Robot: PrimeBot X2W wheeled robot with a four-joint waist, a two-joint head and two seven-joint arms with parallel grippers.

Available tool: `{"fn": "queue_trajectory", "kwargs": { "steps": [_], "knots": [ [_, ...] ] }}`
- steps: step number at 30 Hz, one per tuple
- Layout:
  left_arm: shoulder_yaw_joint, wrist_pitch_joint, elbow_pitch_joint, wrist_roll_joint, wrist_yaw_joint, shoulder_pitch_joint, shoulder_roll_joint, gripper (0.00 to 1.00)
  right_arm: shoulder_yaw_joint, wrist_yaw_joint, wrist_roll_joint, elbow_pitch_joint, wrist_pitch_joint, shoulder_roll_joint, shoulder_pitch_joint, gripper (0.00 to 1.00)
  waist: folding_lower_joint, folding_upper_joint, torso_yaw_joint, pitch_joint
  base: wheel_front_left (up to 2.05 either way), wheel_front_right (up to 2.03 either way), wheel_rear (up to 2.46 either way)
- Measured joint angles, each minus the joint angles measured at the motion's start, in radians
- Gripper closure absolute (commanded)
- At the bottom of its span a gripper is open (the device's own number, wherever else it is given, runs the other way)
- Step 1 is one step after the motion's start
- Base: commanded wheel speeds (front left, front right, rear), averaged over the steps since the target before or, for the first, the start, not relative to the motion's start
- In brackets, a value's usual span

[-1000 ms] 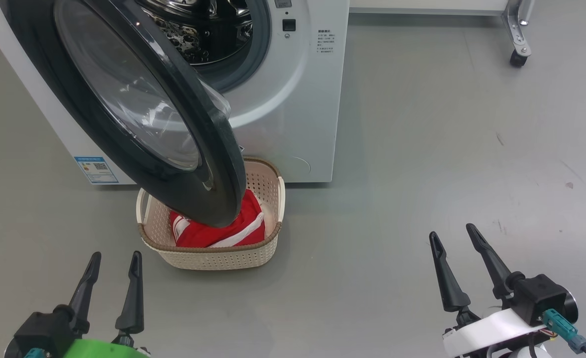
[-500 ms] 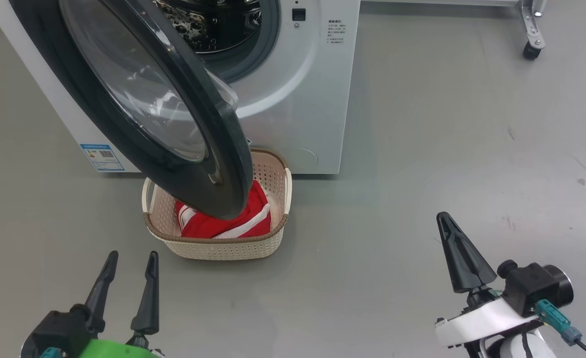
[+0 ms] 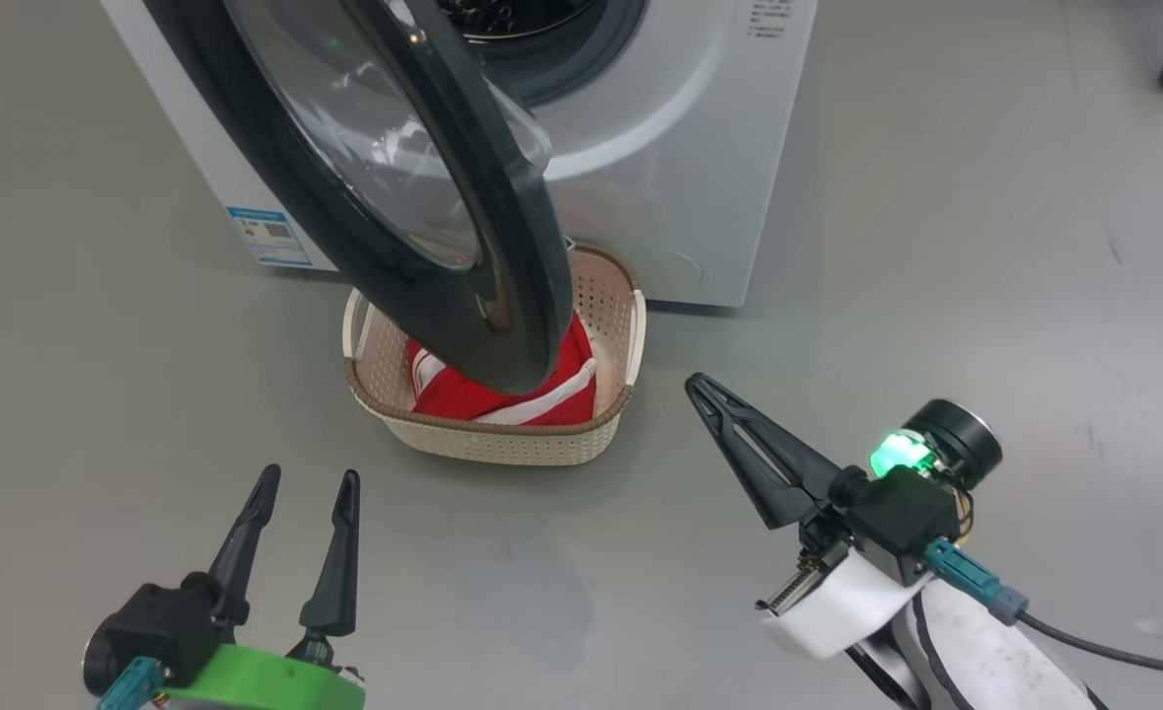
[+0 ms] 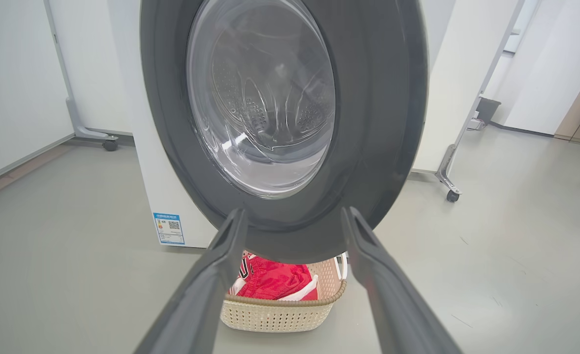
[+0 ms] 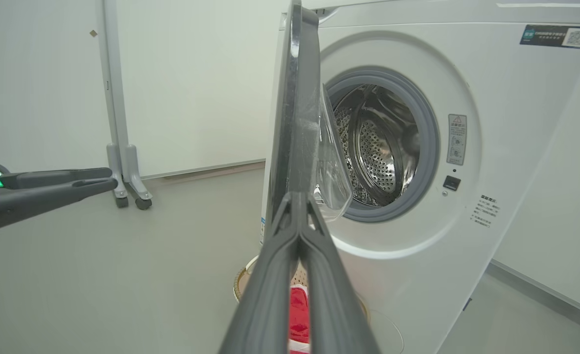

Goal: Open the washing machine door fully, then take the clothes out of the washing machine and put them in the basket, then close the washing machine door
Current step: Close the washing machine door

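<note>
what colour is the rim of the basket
Brown, woven-look, on the cream perforated basket; best seen in the head view.

The washing machine (image 3: pixel 680 177) is a white front-loader with a small blue label (image 3: pixel 267 235) at its lower corner. Its grey gasket (image 5: pixel 430 132) rings a perforated steel drum (image 5: pixel 378 147). The washing machine door (image 3: pixel 532 247) has a broad black rim and a bulging clear glass bowl, and it stands swung out from the front. Below its lower edge, just in front of the machine, the cream perforated basket (image 3: pixel 502 444) with a brown rim sits upright on the floor (image 3: pixel 936 296). The red clothes (image 3: pixel 482 399) with white trim lie bunched inside it.
</note>
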Motion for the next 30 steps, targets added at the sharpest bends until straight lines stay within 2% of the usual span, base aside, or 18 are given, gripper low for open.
{"fn": "queue_trajectory", "kwargs": {
  "steps": [10, 20, 30],
  "knots": [
    [-0.044, 0.000, -0.011, -0.003, 0.000, -0.058, -0.016, 0.00, 0.118, 0.000, 0.018, 0.095, 0.000, -0.016, -0.155, 1.00, 0.0000, 0.0000, 0.094, 0.063, 0.00, 0.00, 0.00],
    [-0.102, 0.000, -0.012, -0.009, 0.000, -0.100, -0.036, 0.00, 0.173, 0.000, 0.058, 0.192, 0.001, -0.020, -0.295, 1.00, 0.0000, 0.0000, 0.185, 0.131, 0.00, 0.00, 0.00],
    [-0.104, 0.000, -0.011, -0.017, 0.000, -0.122, -0.045, 0.00, 0.189, 0.000, 0.091, 0.273, 0.001, -0.019, -0.392, 1.00, 0.0000, 0.0000, 0.246, 0.186, 0.00, 0.00, 0.00]
  ]
}}
